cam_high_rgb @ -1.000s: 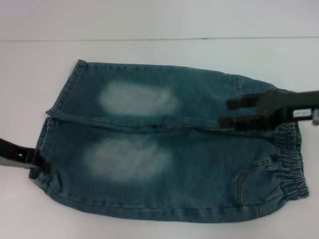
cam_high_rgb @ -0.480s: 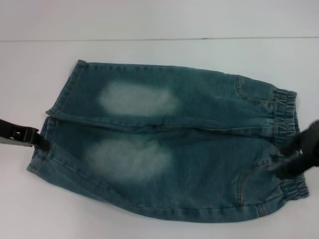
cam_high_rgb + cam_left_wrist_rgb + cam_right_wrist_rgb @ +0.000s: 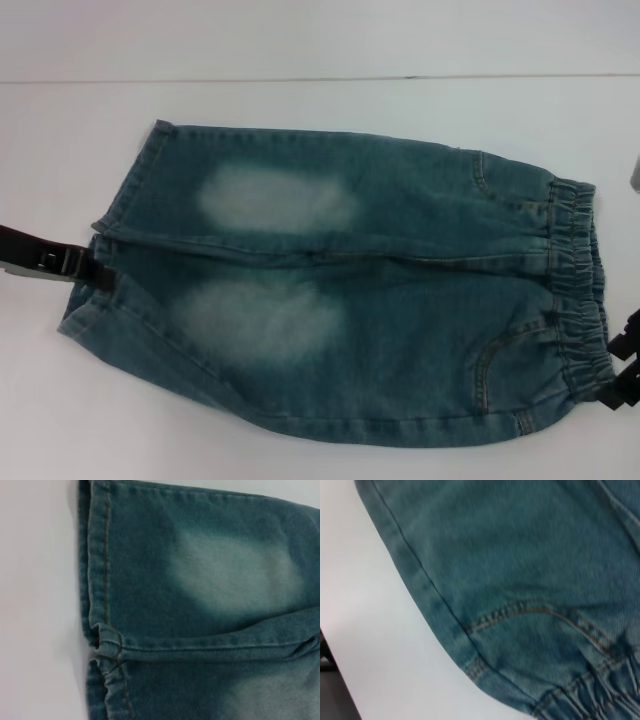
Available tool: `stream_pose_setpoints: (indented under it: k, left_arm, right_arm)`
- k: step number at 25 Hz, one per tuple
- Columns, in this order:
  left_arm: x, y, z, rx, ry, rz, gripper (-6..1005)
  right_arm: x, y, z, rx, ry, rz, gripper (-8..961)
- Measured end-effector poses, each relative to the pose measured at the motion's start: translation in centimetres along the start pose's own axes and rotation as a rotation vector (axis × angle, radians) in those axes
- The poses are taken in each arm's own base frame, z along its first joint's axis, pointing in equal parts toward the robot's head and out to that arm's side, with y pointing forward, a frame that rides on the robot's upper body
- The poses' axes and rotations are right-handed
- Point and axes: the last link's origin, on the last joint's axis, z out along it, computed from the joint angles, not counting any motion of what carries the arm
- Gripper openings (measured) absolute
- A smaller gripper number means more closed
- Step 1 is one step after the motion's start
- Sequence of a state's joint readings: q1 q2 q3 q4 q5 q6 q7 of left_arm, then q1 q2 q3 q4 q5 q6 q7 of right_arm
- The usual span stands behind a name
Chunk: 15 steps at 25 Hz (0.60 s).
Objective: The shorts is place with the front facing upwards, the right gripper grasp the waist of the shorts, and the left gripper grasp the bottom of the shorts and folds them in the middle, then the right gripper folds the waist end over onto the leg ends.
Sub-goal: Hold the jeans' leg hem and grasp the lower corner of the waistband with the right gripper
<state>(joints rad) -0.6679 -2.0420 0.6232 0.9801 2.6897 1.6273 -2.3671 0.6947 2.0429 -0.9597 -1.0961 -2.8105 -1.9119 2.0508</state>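
Note:
Blue denim shorts (image 3: pixel 380 300) lie flat on the white table, front up, with pale faded patches on both legs. The leg ends (image 3: pixel 125 190) are at the left and the ruffled elastic waist (image 3: pixel 575 270) is at the right. My left gripper (image 3: pixel 85 268) reaches in from the left edge and grips the hem of the near leg, short of where the two legs meet. The left wrist view shows that stitched hem (image 3: pixel 97 570) close up. My right gripper (image 3: pixel 622 360) is open at the right edge, just beside the near corner of the waist. The right wrist view shows the gathered band (image 3: pixel 590 700) and a pocket seam (image 3: pixel 520 610).
Bare white table (image 3: pixel 300 50) surrounds the shorts, with a seam line running across the far side. In the right wrist view the table's edge (image 3: pixel 327 680) shows as a dark strip at one corner.
My right gripper has left the middle of the waist and dropped to its near corner at the right edge. My left gripper moved away from me with the near leg's hem, toward the leg junction.

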Motion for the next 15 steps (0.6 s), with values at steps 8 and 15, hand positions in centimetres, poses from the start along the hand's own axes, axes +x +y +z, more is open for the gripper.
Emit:
stream_pose_setpoints:
  k: [8, 15]
  left_arm:
    - [-0.1, 0.1, 0.2, -0.005, -0.002, 0.007, 12]
    - [0.0, 0.2, 0.2, -0.007, 0.003, 0.003, 12]
  right_arm:
    - [0.1, -0.3, 1.1, 0.018, 0.070, 0.009, 772]
    - [0.1, -0.5, 2.4, 0.001, 0.101, 0.018, 773]
